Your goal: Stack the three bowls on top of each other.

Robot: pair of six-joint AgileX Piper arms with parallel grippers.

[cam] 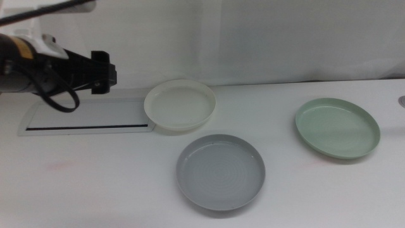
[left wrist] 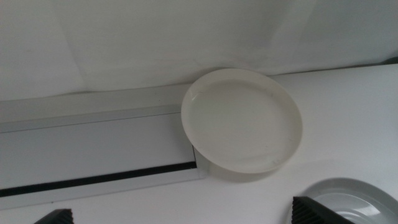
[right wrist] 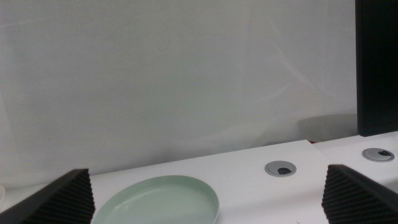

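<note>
Up at the far left of the table, we saw the left gripper (cam: 109, 75) held above the surface on its dark arm, its jaws spread wide with nothing between them, as the left wrist view showed only their two tips far apart at the frame's edge. Just right of it sat the cream-white bowl (cam: 180, 104), upright, its left rim overlapping the right end of the flat white panel (cam: 88, 116) with the dark slot. Nearer to us and a little right of that bowl lay the grey bowl (cam: 220, 171), close to it but, as far as we could tell, not touching. Well apart on the right side rested the pale mint green bowl (cam: 336, 126), alone. All three bowls stood separately on the white table (cam: 95, 190), none inside another. We could not see the right gripper (right wrist: 208, 190) in the middle view; in its own wrist view its jaws were spread wide and empty, with the mint green bowl lying beyond them and two round grey grommets (right wrist: 280, 168) farther off.
</note>
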